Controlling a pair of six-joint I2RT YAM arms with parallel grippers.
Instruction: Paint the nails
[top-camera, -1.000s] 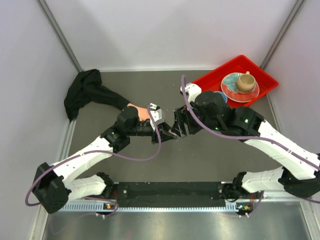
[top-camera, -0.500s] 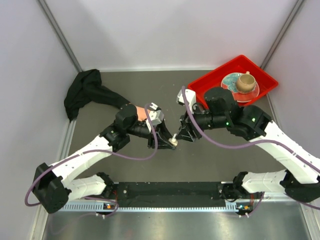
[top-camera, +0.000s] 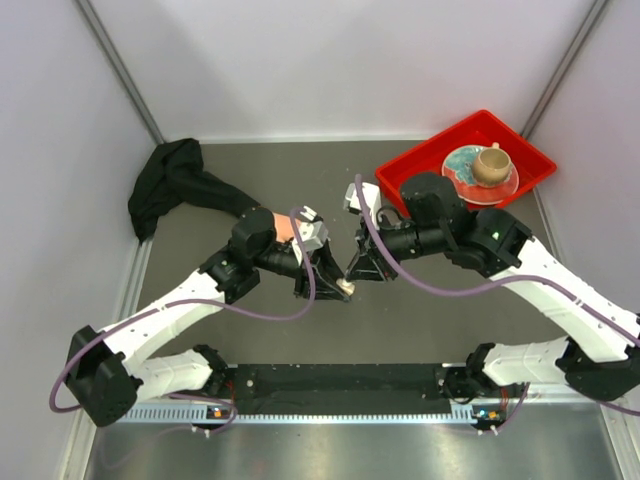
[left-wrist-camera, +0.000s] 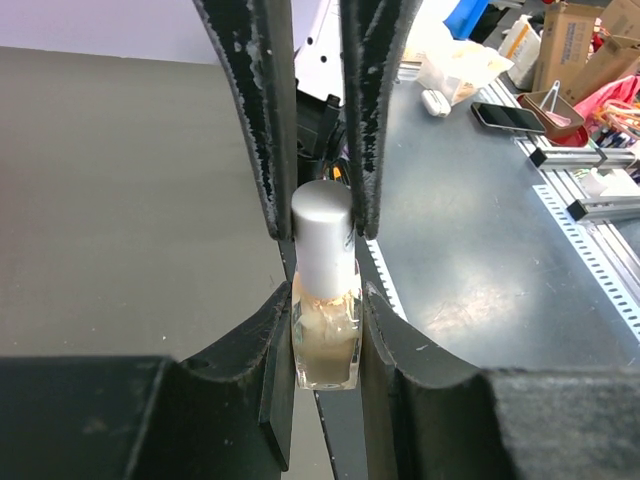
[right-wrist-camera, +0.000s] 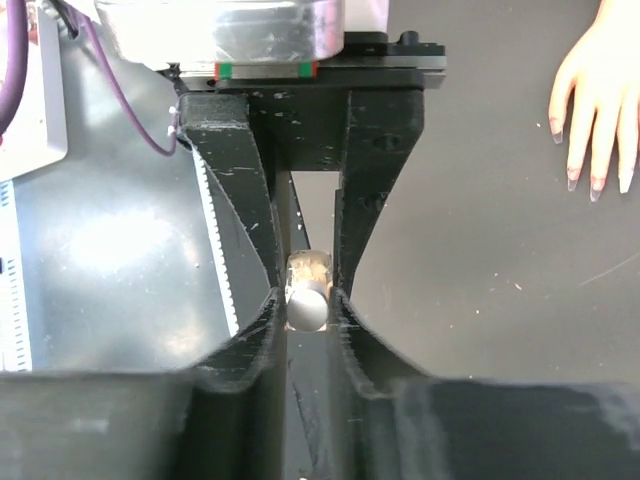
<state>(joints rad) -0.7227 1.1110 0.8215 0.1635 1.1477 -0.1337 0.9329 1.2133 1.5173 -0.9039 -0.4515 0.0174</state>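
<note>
1. Since half a second ago the right arm has shifted slightly left, while the bottle has stayed put. It sits about as high as the grippers stood a second ago.
2. The left gripper clamps the bottle's glass body, and the right gripper clamps its cap.
3. The nails lie on the table, apart from the bottle, and show plainly in the right wrist view.
4. The mannequin hand is cut off in the right wrist view. From above, the left arm hides most of it.

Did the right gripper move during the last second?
Yes. The right gripper shifted down the top view, away from the red plastic tray, and now clamps the small tan white-capped bottle.
</note>
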